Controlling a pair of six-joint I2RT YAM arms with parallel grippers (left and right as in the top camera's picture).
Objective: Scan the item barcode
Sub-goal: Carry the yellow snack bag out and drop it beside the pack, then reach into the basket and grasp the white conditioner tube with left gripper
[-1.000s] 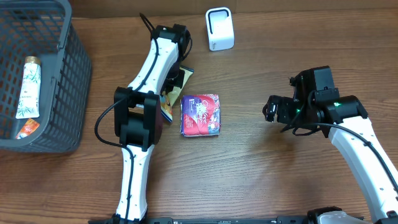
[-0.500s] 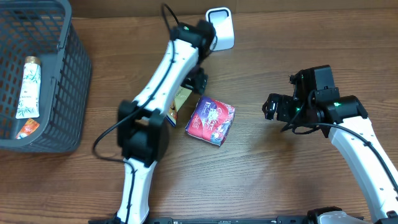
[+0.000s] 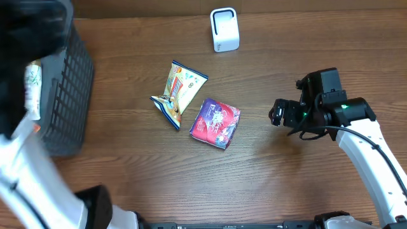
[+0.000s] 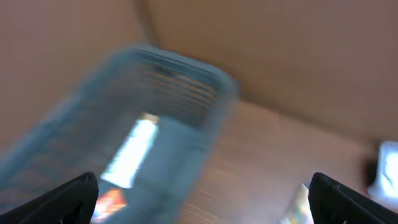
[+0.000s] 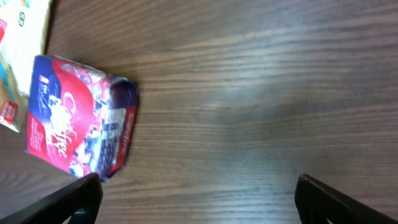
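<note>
- Bench (image 3: 267, 191) carries everything. We judge that no item has reached the scanner yet, so the step in hand is picking one up.
- Basket (image 3: 70, 95) sits at the left edge. The left arm shows only as a blur over it. In its wrist view the left gripper (image 4: 200, 198) has its fingers wide apart with nothing between them.
- Right gripper (image 3: 278, 113) hovers toward the right edge, fingers spread and empty, pointed at the pouch but apart from it.
- Pouch (image 3: 215, 123) lies flat and skewed near the middle of the bench. It is the nearer item for the right gripper, so we would take it first.
  - We would turn the wrist to match the skew and come down across the narrow width.
  - It looks soft, so we would clamp gently and avoid crushing the printed faces.
- Packet (image 3: 178, 92) lies just beside the pouch on the side toward the basket. We would keep the fingers clear of it on the way down.
- Scanner (image 3: 224, 30) stands at the far edge, well apart from both items.
  - We cannot tell where the barcode is. Dense print on the pouch's end in the right wrist view may be it.
  - We would present that face squarely to the scanner's front.
- Tube (image 3: 32, 89) lies inside the basket, partly hidden.
</note>
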